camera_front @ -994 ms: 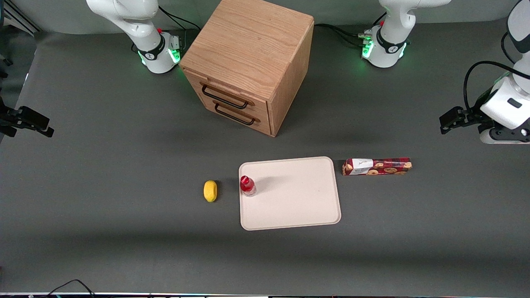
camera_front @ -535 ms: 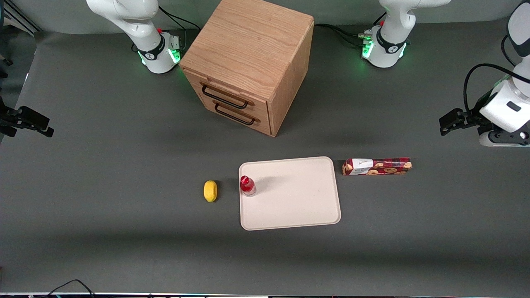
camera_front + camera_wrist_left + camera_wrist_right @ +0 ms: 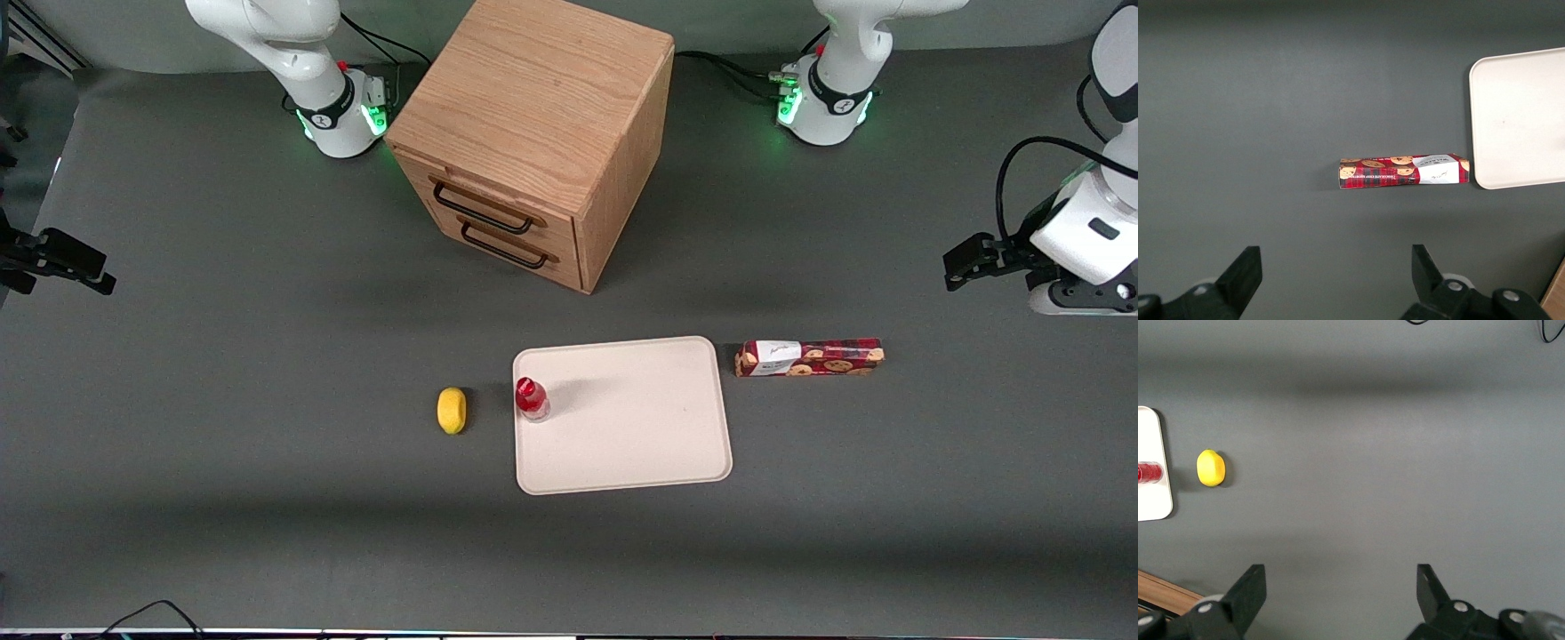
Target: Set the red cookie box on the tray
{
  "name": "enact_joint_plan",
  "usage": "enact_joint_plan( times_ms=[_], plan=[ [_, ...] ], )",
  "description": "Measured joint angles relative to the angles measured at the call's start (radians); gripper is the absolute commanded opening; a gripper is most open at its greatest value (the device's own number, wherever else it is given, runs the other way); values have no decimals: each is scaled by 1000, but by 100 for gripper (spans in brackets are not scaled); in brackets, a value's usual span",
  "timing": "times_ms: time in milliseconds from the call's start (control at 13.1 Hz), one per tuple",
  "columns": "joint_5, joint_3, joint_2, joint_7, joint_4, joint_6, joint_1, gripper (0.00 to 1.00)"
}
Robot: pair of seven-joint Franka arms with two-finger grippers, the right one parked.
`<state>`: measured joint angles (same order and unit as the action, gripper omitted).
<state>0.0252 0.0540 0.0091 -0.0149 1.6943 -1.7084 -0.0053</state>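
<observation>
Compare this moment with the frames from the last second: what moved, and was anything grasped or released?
Only the working arm shifted: its gripper, open and high above the table toward its own end, moved very slightly in the first half second, then held. Nothing was grasped or released. The red cookie box lies where it was, on the table just beside the tray; the small red-capped bottle, yellow lemon and wooden cabinet are unmoved.

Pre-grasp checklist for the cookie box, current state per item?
1. End effector open: ok, fingers spread wide.
2. End effector empty: ok, held above the table at the working arm's end, away from the red cookie box.
3. Box reachable from above: ok, lies flat on the table, nothing on it.
4. Box clear of the tray: ok, beside its rim; whether they touch, cannot tell.
5. Room on tray: ok, only a small red-capped bottle near one edge.
</observation>
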Motion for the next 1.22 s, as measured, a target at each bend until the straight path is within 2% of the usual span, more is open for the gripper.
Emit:
enact_joint_plan(
  times_ms=[535, 917, 1223],
  plan=[
    [0, -1, 0, 356, -4, 26, 0, 100],
    [0, -1, 14, 878, -1, 25, 0, 100],
    [-1, 4, 55, 1260, 42, -81, -1, 100]
  ],
)
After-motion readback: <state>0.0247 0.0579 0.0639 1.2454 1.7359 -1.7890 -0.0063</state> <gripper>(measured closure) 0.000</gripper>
